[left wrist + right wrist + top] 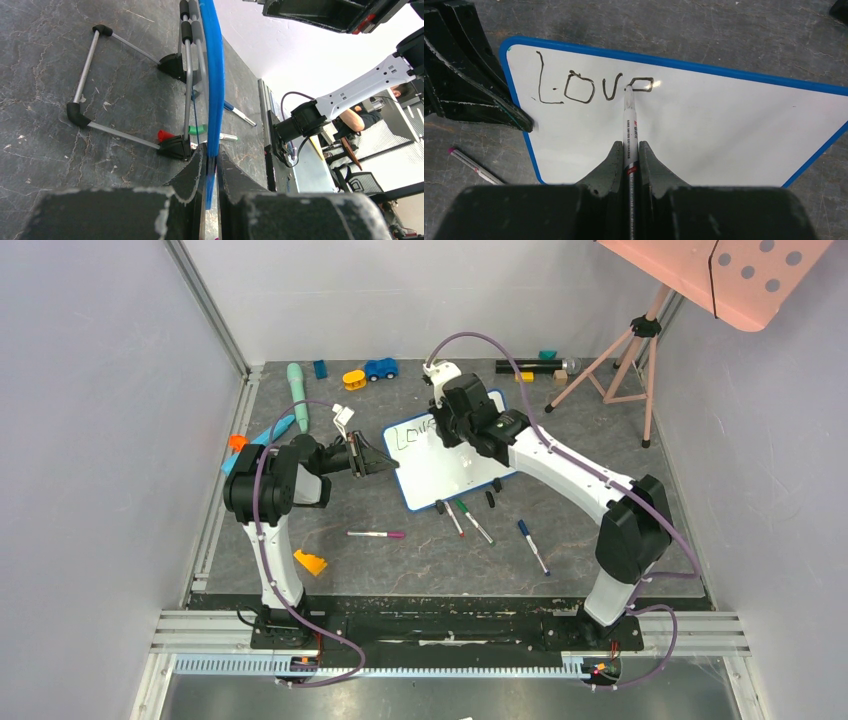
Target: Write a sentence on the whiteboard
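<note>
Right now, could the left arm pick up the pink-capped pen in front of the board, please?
Probably not yet: the pen lies unobstructed, but the left gripper is shut on the edge of the board, so it would have to let go first.

The dark grey marbled worktop (420,565) bears a blue-framed white whiteboard (450,475) near its middle. Just in front of it lie a red-ended marker pen (452,518), a green-ended marker pen (476,524) and a blue-ended marker pen (533,547). A pink-capped marker pen (377,534) and an orange plastic wedge (310,562) lie further left. A blue toy car (380,368) sits at the back.

marker (630,131) tip on whiteboard (724,120)
</note>
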{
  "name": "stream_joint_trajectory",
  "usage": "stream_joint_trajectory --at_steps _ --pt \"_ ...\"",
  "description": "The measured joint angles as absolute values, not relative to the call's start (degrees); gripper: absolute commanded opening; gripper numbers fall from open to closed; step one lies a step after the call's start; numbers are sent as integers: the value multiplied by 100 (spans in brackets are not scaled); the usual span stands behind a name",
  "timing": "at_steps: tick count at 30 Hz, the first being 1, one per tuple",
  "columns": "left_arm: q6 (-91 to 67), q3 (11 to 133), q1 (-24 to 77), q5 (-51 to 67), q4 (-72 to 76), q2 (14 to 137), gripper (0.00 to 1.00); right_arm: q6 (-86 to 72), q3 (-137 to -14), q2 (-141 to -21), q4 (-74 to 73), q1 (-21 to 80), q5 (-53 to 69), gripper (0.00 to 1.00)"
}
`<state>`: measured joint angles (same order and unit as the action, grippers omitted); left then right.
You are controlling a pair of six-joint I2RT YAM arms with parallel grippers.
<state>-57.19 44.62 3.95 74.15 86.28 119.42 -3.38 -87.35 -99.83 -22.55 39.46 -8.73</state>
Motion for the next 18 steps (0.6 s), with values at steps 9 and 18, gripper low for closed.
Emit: stream_joint_trajectory --at_steps 9,18 --pt "-5719 4462 395 7411 8628 11944 2 -353 -8366 -9819 -2171 3953 -757 0" --pt "-5719 4462 395 7406 8626 11944 2 -360 -8329 -9789 -2200 3953 -937 0"
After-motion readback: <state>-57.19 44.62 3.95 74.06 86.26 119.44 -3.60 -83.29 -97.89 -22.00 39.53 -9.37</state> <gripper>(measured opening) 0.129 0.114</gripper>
